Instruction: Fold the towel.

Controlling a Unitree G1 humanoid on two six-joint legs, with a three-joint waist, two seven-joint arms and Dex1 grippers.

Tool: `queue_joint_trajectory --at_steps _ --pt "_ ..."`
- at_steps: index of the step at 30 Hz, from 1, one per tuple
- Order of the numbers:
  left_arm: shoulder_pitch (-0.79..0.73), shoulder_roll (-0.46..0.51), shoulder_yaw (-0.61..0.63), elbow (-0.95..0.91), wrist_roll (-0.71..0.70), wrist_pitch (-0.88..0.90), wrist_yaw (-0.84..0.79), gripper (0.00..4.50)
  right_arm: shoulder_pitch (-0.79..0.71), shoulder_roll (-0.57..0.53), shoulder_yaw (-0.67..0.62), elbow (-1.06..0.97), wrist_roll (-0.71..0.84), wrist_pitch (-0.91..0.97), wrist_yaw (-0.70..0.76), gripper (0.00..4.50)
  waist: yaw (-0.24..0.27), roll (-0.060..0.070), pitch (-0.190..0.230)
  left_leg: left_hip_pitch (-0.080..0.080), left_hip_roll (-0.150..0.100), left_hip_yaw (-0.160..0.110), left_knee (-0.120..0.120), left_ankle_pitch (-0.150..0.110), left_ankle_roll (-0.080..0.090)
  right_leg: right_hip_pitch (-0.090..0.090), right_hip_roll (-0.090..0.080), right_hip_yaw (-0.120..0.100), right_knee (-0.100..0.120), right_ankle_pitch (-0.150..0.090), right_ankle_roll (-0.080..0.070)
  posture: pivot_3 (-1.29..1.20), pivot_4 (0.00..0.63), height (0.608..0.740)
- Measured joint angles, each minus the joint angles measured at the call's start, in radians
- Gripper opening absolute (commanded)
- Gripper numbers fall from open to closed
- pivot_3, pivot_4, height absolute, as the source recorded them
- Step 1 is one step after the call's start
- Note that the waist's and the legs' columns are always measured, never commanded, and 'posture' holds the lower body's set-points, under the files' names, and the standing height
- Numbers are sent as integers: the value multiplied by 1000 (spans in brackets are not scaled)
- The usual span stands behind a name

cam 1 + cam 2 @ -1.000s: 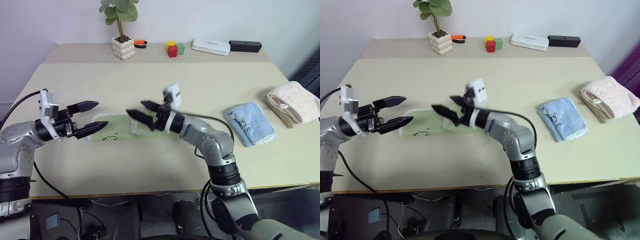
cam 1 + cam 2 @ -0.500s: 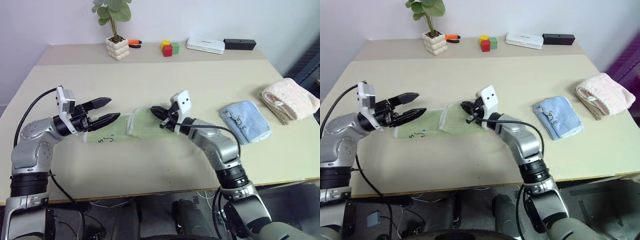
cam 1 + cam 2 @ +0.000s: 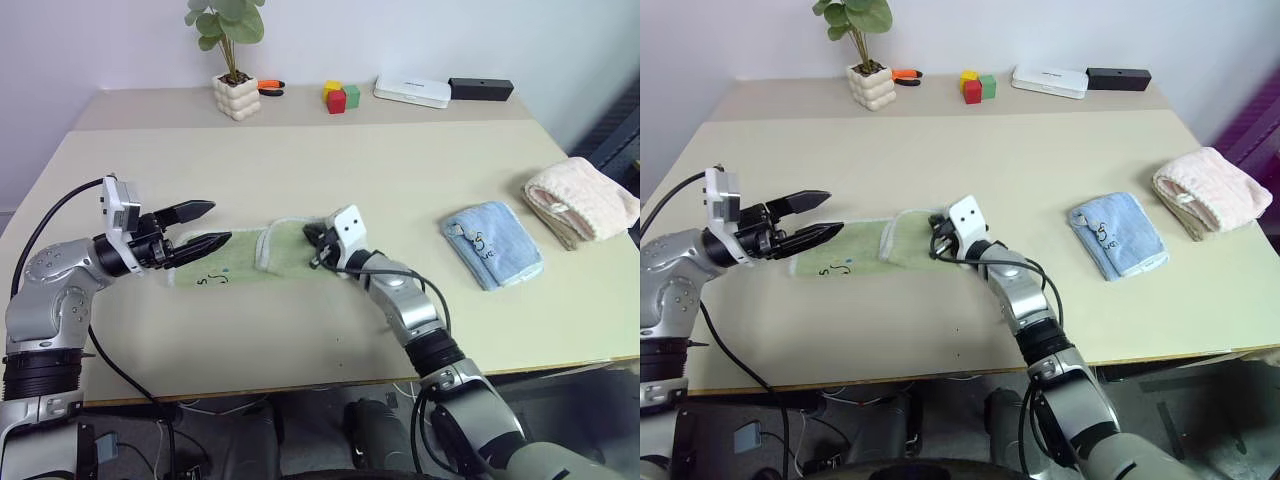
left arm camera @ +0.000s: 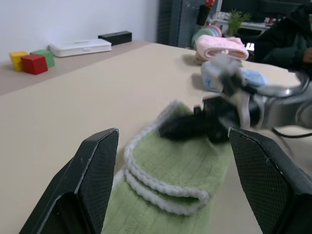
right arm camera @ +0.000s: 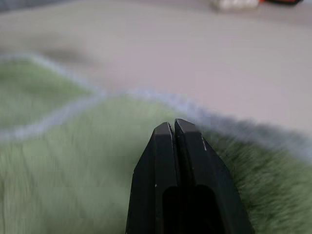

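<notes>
The towel [image 3: 285,250] is light green terry with white stitched edging and a small dark embroidered mark, on a beige worktop [image 3: 400,180] alongside a light blue folded cloth [image 3: 492,243], a pink-cream folded towel [image 3: 585,200], and red, yellow and green blocks [image 3: 341,97].

You see two arms of rounded silver-grey metal segments joined by black ribbed collars. Each wrist carries a small white box-shaped camera housing; the right one shows two dark round dots on its face. A thin black cable loops from the left wrist back along the arm, and another curls beside the right forearm. The left gripper [image 3: 207,225] has two tapered black fingers [image 4: 95,180] with a fine cross-hatched grip texture on their inner faces. The right gripper [image 5: 174,127] has matching smooth black fingers.
</notes>
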State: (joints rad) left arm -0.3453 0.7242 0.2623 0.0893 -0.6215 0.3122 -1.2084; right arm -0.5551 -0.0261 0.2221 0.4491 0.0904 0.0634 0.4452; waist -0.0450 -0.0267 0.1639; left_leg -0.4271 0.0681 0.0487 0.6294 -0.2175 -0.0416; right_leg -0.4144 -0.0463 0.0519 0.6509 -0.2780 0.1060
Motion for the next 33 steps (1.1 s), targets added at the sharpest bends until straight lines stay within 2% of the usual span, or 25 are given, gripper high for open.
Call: queue_joint_trajectory --at_steps 8,9,11,12,15,17,18,23,27,29,33 --pt "17 35 8 -13 -46 119 13 3710 9 11 10 43 -67 -100 -20 82 0 0 0 1 0 0 0 0 0 1 0 0 0 0 0 0 150 740" --pt "16 39 8 -13 -48 129 13 3710 10 12 8 43 -69 -102 -22 306 0 0 0 1 0 0 0 0 0 1 0 0 0 0 0 0 150 740" --pt "8 41 9 -2 -64 166 16 4220 9 12 2 42 -68 -101 -24 861 1 0 0 1 0 0 0 0 0 1 0 0 0 0 0 0 150 740" --pt "-1 42 9 13 -66 182 16 4492 7 11 -2 39 -67 -99 -21 1334 1 0 0 1 0 0 0 0 0 1 0 0 0 0 0 0 150 740" --pt "-14 48 8 27 -67 202 10 4500 -10 7 -22 12 -50 -85 -14 2801 0 0 0 1 0 0 0 0 0 1 0 0 0 0 0 0 150 740" --pt "-16 50 9 28 -68 210 7 4500 -32 -4 -51 -42 -27 -66 -3 3958 1 1 0 1 0 0 0 0 0 1 0 0 0 0 0 0 150 740" --pt "-16 50 9 28 -68 212 5 4500 -43 -14 -59 -78 -20 -60 6 4358 1 1 0 1 0 0 0 0 0 1 0 0 0 0 0 0 150 740" --pt "2 77 50 18 -92 241 -10 4500 -65 -54 -69 -205 4 -18 62 4448 -2 0 0 1 0 0 -1 0 0 0 0 0 0 0 0 0 150 740" --pt "86 81 157 -53 -161 328 72 4500 -59 -94 -66 -215 4 27 97 4448 -1 0 1 1 0 0 -1 0 0 0 -1 0 0 0 0 0 150 740" --pt "129 62 227 -108 -250 419 157 4500 -49 -121 -64 -252 23 50 141 4448 0 1 1 0 0 0 -1 0 0 0 -1 0 0 0 0 0 150 740" --pt "269 -18 379 -271 -536 623 413 4500 -28 -207 -52 -402 119 91 310 4448 0 0 1 1 0 -1 0 0 0 1 -2 0 0 0 0 0 150 740"
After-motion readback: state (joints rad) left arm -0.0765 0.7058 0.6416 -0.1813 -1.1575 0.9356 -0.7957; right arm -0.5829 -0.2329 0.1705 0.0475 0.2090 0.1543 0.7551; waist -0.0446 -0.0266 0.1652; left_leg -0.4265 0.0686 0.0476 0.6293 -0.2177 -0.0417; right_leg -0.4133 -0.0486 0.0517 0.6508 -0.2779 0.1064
